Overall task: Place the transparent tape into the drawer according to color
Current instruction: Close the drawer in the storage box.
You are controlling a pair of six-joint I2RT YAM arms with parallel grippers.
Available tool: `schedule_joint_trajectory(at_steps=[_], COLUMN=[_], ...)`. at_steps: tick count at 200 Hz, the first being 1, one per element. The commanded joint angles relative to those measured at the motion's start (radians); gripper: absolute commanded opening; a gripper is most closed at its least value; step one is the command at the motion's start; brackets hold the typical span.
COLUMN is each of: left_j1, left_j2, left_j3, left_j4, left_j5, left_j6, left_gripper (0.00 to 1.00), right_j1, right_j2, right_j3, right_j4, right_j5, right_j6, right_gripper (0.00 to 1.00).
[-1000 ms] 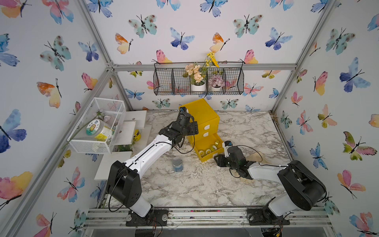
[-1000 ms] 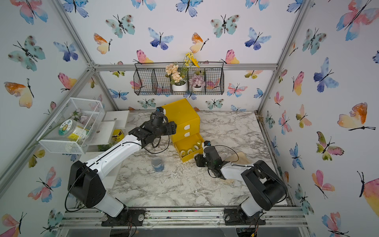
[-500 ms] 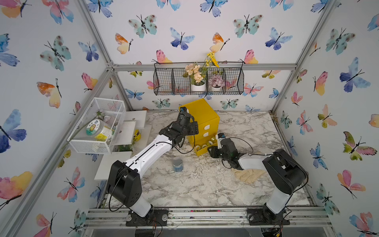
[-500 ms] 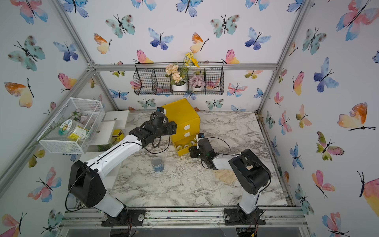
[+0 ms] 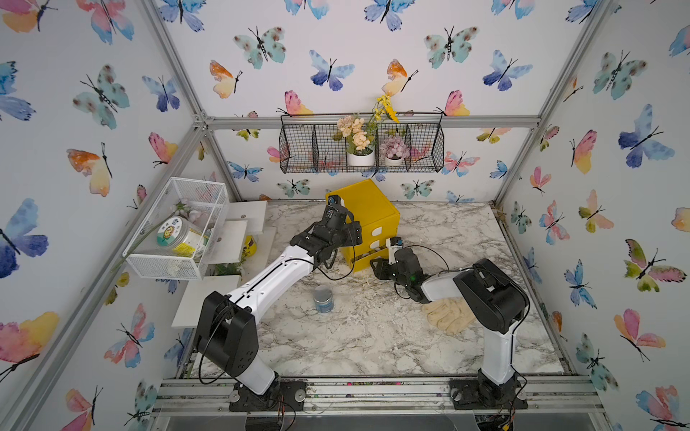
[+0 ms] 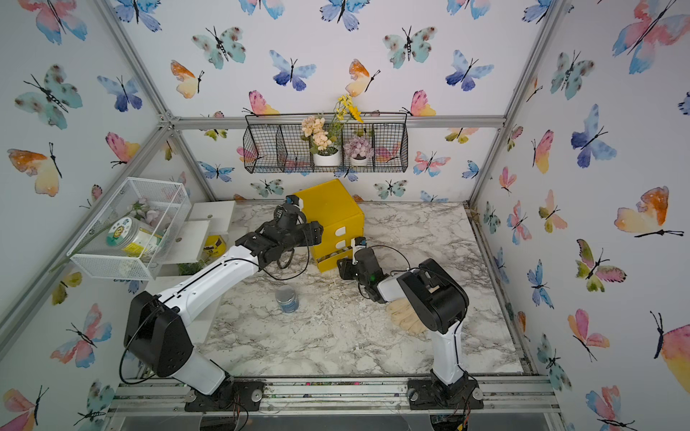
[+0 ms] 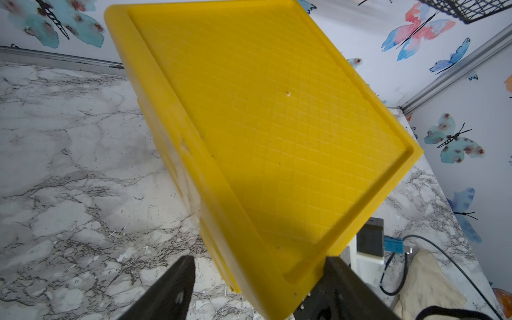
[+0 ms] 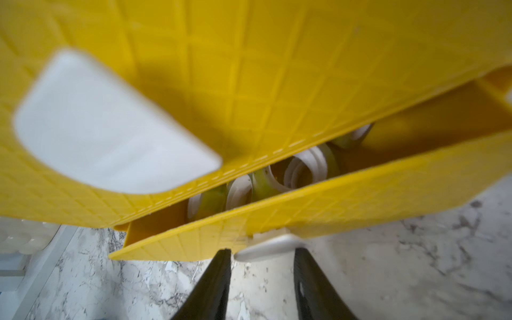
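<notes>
Change: your right jaws have pushed the bottom drawer nearly shut.
Right jaws: pinching its white tab.
Left jaws: spread around the cabinet corner.
Tape: yellow-green rolls inside that drawer.
Meaning: this colour looks done.

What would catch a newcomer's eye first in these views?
The bright yellow cabinet stands toward the back of the marble table, with the left gripper straddling its top corner, jaws open. At its foot the right gripper pinches the white tab of the bottom drawer, which is open a crack over the yellow-green tape rolls.
</notes>
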State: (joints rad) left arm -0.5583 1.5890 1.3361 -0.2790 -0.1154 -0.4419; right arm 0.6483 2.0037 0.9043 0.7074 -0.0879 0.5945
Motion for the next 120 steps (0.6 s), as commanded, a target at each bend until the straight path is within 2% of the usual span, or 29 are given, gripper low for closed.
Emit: schedule_joint_trajectory(at_steps=[1,43,71,94,120], left_j1=[0.012,0.012,0.012,0.011,0.012], left_j2=[0.045,0.045,0.033,-0.003,-0.081], left_j3=[-0.047,-0.060,-0.049,-0.041,-0.040], left_j4=[-0.085,-0.077,-0.083,-0.081,-0.090], left_j5=[-0.029,-0.021,-0.006,-0.004,-0.008], left_j6=[0.008,0.008,0.000,-0.009,-0.024], left_gripper=[0.77,0.77,0.80,0.88,0.96], right_j1=[-0.004,-0.004,-0.003,-0.003,-0.003], right_j2=[0.029,0.043,0.007,-0.052,-0.160], right_j3=[0.027,0.035,0.005,-0.037,-0.120], right_j4=[0.060,0.066,0.066,0.055,0.036], right_j5=[-0.013,-0.009,-0.008,-0.004,0.006], right_j6=[0.012,0.007,-0.010,-0.034,-0.042], right_gripper=[0.42,0.43,0.50,0.58,0.64])
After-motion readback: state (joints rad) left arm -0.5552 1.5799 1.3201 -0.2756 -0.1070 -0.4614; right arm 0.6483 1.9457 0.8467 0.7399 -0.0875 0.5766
